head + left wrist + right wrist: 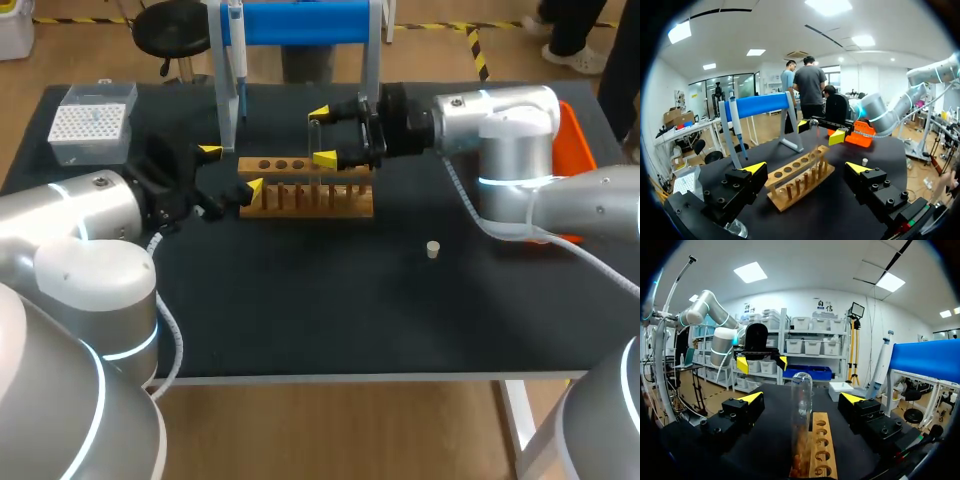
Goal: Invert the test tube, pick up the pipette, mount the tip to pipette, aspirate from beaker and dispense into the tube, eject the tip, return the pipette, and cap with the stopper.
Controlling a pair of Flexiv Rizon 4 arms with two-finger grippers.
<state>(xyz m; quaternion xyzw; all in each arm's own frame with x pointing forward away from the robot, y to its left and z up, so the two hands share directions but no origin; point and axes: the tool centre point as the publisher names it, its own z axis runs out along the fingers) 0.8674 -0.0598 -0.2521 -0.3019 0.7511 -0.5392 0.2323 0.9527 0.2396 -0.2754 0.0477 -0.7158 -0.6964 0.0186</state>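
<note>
Lab: test-tube rack point(310, 210), pipette point(238, 60)

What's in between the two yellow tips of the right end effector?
A clear test tube, rounded end up, on the wooden rack; the open right end effector isn't touching it. Right wrist view.

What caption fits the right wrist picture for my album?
Open right gripper with a clear test tube standing between its fingers, at the wooden rack.
</note>
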